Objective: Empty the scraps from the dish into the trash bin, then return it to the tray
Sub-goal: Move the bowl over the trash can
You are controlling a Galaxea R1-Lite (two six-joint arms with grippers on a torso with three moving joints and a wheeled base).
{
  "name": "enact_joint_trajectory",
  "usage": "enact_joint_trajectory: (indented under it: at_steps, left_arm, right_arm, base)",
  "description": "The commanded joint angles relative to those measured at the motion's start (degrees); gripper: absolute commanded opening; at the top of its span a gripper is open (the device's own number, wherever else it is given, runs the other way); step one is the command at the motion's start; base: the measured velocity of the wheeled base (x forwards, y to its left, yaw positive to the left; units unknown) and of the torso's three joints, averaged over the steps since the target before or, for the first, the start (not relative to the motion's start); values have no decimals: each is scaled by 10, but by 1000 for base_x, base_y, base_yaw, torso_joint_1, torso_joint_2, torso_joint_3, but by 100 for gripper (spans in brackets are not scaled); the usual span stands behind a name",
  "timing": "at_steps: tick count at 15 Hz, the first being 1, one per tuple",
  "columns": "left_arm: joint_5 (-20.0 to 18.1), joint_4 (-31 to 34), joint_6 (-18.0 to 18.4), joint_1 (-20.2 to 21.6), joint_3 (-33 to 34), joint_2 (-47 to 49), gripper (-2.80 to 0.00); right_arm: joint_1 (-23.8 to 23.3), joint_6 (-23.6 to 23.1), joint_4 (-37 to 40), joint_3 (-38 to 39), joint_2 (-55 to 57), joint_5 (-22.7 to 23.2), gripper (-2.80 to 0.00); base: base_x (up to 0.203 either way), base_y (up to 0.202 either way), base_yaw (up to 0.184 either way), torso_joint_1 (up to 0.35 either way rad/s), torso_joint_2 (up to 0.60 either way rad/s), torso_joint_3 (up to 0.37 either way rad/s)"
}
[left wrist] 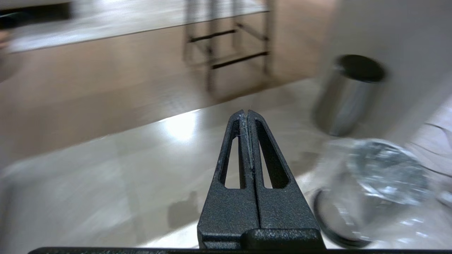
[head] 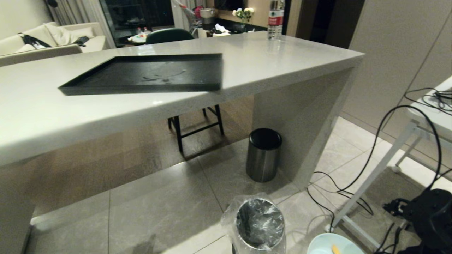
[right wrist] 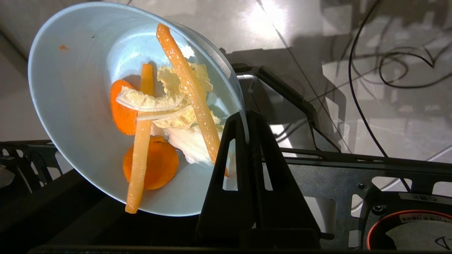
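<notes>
1. The right end effector (right wrist: 247, 116) was seen clenched on the rim of the dish (right wrist: 81, 106), one finger inside the rim and one outside, with the pale blue bowl held roughly upright.
2. The scraps (right wrist: 166, 116) were found still inside the dish: orange carrot rounds, long orange strips and pale yellow leafy pieces, gathered against the lower wall and close to the gripped rim.
3. One long orange strip (right wrist: 139, 141) was observed poking just past the lower rim.
4. In the head view only a sliver of the dish (head: 328, 245) was caught at the lower edge, just beside the trash bin (head: 260, 224) and apart from it, on the robot's right.
5. The trash bin was seen standing on the tiled floor (head: 148, 208), lidless, lined with a crinkly clear bag.
6. The left end effector (left wrist: 247, 114) was shown clenched on nothing, fingers pressed together, held low over the floor with the trash bin (left wrist: 370, 190) near it.
7. A steel cylinder bin (head: 263, 155) with a black lid was noted farther back, against the foot of the bench (head: 282, 63).
8. The tray (head: 148, 74) was seen lying flat on the bench, near its front edge, with nothing on it and well apart from the dish.
9. A water bottle (head: 275, 19) was spotted upright at the far side of the bench.
</notes>
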Motion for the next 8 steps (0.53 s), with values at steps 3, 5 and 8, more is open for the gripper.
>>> enact_joint_trajectory:
  at_steps: [3,5,8]
  left_arm:
    - [0,0,0,0,0,1,-280]
    - [0,0,0,0,0,1,-280]
    - [0,0,0,0,0,1,-280]
  right_arm:
    - [0,2,0,-1,1,0,-280]
    - [0,2,0,-1,14,0,-280]
    - [0,2,-7,-2,15,0,-280]
  base:
    - [1,8,-155,1,3,2]
    - [-2,3,-55,1,-1,1]
    - [0,0,0,0,0,0]
